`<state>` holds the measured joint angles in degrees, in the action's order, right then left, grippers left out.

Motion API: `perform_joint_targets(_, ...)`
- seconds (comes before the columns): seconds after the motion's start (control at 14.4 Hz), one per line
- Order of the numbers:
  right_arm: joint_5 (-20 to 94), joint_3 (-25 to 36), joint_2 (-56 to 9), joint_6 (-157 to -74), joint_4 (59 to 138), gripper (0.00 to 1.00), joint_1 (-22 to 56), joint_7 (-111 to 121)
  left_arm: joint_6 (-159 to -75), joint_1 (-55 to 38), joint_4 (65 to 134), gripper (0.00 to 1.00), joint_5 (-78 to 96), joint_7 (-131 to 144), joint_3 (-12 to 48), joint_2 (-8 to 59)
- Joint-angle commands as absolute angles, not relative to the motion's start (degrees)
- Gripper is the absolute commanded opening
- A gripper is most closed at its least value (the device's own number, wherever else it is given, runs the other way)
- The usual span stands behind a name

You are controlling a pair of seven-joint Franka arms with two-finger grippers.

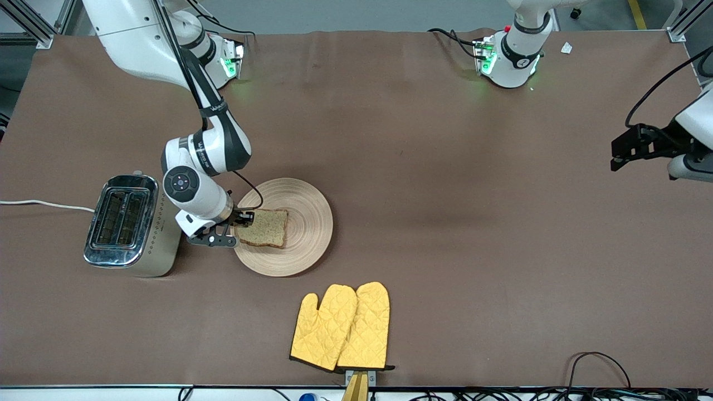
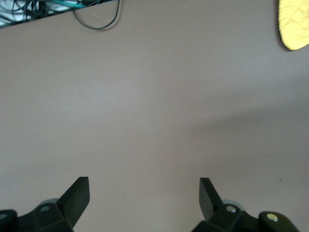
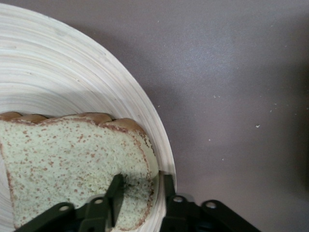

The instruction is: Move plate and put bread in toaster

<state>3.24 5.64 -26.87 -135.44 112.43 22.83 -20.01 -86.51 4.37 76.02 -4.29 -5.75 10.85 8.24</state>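
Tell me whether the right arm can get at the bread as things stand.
Probably yes. The right gripper is already down at the plate, its fingers straddling the edge of the bread nearest the toaster. Nothing covers the slice.

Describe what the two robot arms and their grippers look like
Both arms are glossy white with black joint bands. The right arm has a round dark button cap near its wrist and a thin black cable running along it. Green lights glow at both bases. The right gripper and left gripper have slim black fingers on black bodies.
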Motion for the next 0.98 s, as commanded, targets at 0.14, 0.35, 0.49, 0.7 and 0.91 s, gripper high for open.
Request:
perform_joint_targets(0.14, 3.5, 5.9, -26.7, -136.1, 112.9, 0.20, 23.2, -21.3, -86.2, -4.8, 81.9, 1.00, -2.4, -5.4, -0.4, 3.4)
perform_joint_targets(0.35, 3.5, 5.9, -26.7, -136.1, 112.8, 0.02, 23.1, -22.1, -88.9, -6.2, 84.7, 1.00, -2.3, -5.2, -1.8, 1.9)
perform_joint_targets(0.49, 3.6, 5.9, -26.7, -136.1, 112.7, 0.00, 23.3, -22.5, -89.2, -6.0, 85.3, 1.00, -1.9, -4.5, -1.9, 2.1)
perform_joint_targets(0.7, 3.5, 5.9, -26.7, -135.3, 111.9, 0.00, 23.2, -22.7, -89.8, -5.5, 85.2, 1.00, -1.2, -4.2, -1.8, 2.8)
perform_joint_targets(0.91, 3.5, 5.9, -25.9, -130.6, 109.9, 0.00, 23.3, -24.8, -89.7, -5.4, 85.1, 1.00, -1.3, -3.8, -1.8, 3.2)
